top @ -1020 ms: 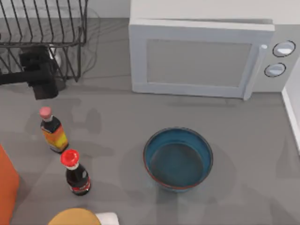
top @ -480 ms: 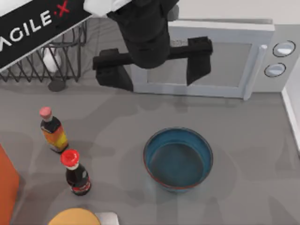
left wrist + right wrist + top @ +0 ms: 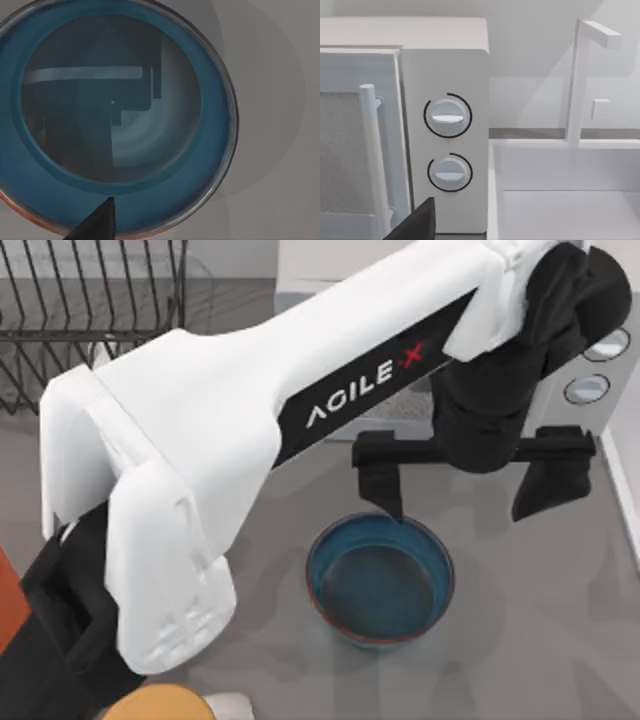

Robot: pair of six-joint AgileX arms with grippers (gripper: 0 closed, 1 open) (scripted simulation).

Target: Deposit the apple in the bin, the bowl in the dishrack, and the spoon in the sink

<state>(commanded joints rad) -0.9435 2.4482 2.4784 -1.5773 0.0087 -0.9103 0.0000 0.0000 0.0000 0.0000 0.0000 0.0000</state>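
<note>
The teal-blue bowl (image 3: pixel 380 580) with its reddish-brown edge stands upright on the grey table, right of centre. My left gripper (image 3: pixel 460 508) hangs open just behind the bowl's far rim, one finger (image 3: pixel 380 485) above that rim and the other off to the right. In the left wrist view the bowl (image 3: pixel 200 150) lies directly below, with nothing in it. The black wire dishrack (image 3: pixel 90 300) stands at the back left. The sink (image 3: pixel 560 200) with a white faucet sits beside the microwave in the right wrist view. The apple and the spoon are out of view. My right arm is parked facing the microwave.
A white microwave (image 3: pixel 600 360) stands at the back right, close behind the left gripper. My left arm's white body crosses the table from front left to back right. An orange object (image 3: pixel 10 600) sits at the left edge and a yellow-orange one (image 3: pixel 160 702) at the front.
My left arm has swung from the dishrack at the back left across to the right, and its open gripper now hangs over the bowl's far rim. The arm covers the two bottles.
</note>
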